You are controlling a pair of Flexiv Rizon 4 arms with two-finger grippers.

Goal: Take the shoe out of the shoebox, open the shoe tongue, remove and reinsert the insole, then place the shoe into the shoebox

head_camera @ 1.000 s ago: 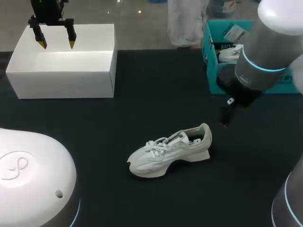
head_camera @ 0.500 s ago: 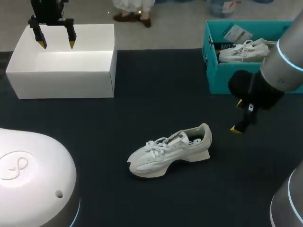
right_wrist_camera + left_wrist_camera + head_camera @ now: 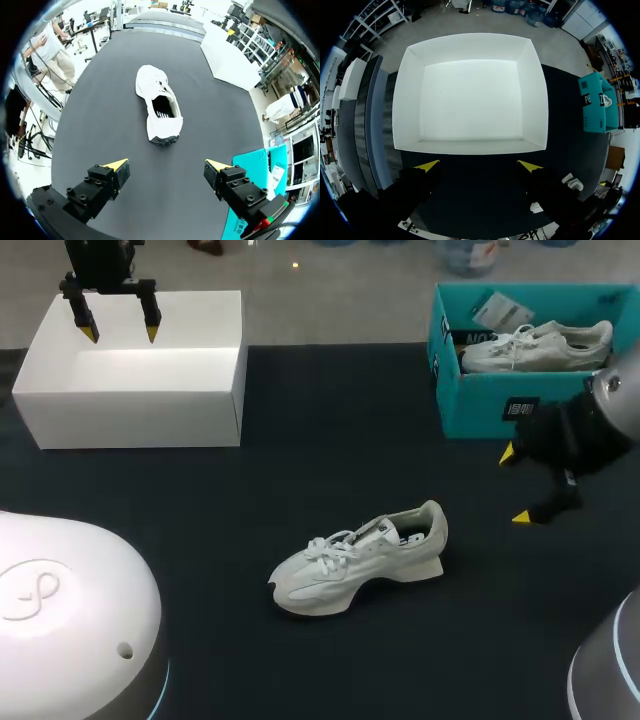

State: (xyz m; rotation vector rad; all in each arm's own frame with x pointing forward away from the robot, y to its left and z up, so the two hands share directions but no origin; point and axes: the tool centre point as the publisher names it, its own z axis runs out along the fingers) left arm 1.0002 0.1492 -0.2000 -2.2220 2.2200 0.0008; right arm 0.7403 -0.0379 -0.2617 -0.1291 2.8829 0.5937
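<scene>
Worktop point(image 3: 300, 470): black and matte. It carries every item I list here.

Item 1, low-top white lace-up sneaker point(image 3: 360, 560): it stands upright on its sole near the middle of the worktop, outside both boxes and apart from both of my hands. From the head view I see its toe aimed toward the near left corner and its heel toward the right edge. The laces are done up over the tongue and the collar opening shows dark. In the right wrist view the sneaker point(image 3: 159, 107) lies ahead of my fingers, heel end closest to them.

Item 2, open teal cardboard shoebox point(image 3: 480, 405): at the far right corner of the worktop. It holds a second white sneaker point(image 3: 535, 345), lying lengthwise.

Item 3, open white rectangular box point(image 3: 130, 415): at the far left corner of the worktop. I see only its bare white floor in the left wrist view point(image 3: 470, 146).

Item 4, my left hand point(image 3: 120, 335): it hangs above the white box. Its yellow-tipped fingers are spread wide and grasp nothing; the left wrist view point(image 3: 479, 166) agrees.

Item 5, my right hand point(image 3: 515, 485): it is over the worktop near the right edge, just in front of the teal shoebox and well right of the sneaker's heel. Its fingers are released, parted with nothing between them, as the right wrist view point(image 3: 166, 165) confirms.
</scene>
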